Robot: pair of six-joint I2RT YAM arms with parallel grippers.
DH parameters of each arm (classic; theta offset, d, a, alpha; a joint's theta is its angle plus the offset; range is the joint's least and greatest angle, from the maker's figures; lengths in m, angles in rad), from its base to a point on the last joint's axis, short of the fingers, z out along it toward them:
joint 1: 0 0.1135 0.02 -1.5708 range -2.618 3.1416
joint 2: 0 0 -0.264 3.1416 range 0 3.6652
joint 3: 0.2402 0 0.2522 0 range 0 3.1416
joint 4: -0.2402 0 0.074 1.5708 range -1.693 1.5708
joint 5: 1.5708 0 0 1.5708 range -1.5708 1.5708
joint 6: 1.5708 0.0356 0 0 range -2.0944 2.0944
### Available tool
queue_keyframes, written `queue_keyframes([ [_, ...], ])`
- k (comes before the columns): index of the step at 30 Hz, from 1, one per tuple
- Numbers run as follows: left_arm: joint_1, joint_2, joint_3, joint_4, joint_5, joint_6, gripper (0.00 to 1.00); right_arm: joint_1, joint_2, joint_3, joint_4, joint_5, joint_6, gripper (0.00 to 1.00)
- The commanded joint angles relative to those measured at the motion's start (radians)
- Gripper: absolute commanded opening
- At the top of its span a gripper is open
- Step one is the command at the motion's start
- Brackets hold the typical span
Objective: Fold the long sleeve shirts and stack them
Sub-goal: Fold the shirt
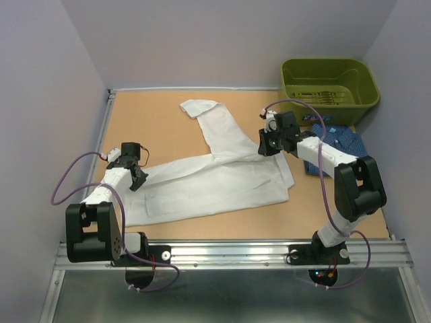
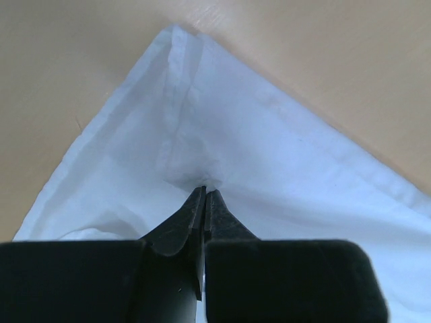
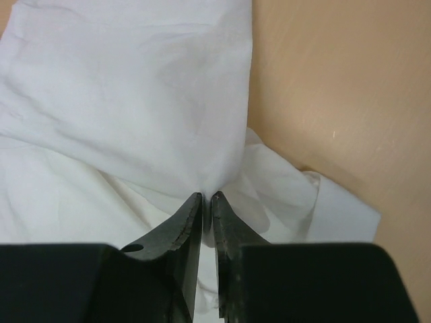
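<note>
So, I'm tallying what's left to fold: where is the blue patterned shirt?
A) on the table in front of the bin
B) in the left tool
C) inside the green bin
A: the blue patterned shirt lies on the table, just in front of the olive-green bin.

Olive-green bin (image 1: 316, 101) at far-right corner

One white shirt (image 1: 215, 185), one blue shirt (image 1: 345, 140), one green bin (image 1: 316, 102), one left claw (image 1: 138, 180), one right claw (image 1: 263, 145)
</note>
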Motion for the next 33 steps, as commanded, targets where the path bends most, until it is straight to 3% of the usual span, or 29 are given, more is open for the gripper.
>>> queue_keyframes([
  [1,0.008,-0.047,-0.053,0.016,-0.011,-0.041,0.09,-0.006,-0.079,-0.05,0.058,-0.087,0.038,0.19],
  [8,0.007,-0.11,-0.058,-0.01,-0.011,-0.011,0.24,-0.003,-0.164,-0.119,0.056,-0.126,0.093,0.33],
  [11,0.007,-0.171,-0.05,-0.031,-0.005,0.025,0.4,-0.004,-0.197,-0.119,0.056,-0.12,0.138,0.47],
  [12,0.007,-0.206,-0.043,-0.035,0.013,0.035,0.54,-0.003,-0.203,-0.107,0.056,-0.117,0.147,0.53],
  [13,0.007,-0.223,-0.038,-0.032,0.024,0.046,0.61,-0.003,-0.203,-0.099,0.056,-0.114,0.165,0.57],
  [15,0.007,-0.265,-0.029,-0.007,0.062,0.084,0.79,-0.003,-0.188,-0.067,0.058,-0.088,0.188,0.63],
  [18,0.007,-0.288,-0.016,0.056,0.157,0.164,0.91,-0.006,-0.159,-0.039,0.058,-0.021,0.218,0.63],
  [25,-0.019,-0.224,0.01,0.175,0.357,0.25,0.92,-0.007,-0.017,0.113,0.072,-0.109,0.273,0.63],
  [30,-0.195,-0.118,0.06,0.22,0.299,0.226,0.92,-0.006,0.122,0.237,0.125,-0.1,0.213,0.64],
  [33,-0.237,-0.066,0.08,0.234,0.293,0.213,0.92,-0.001,0.183,0.283,0.148,-0.074,0.143,0.68],
])
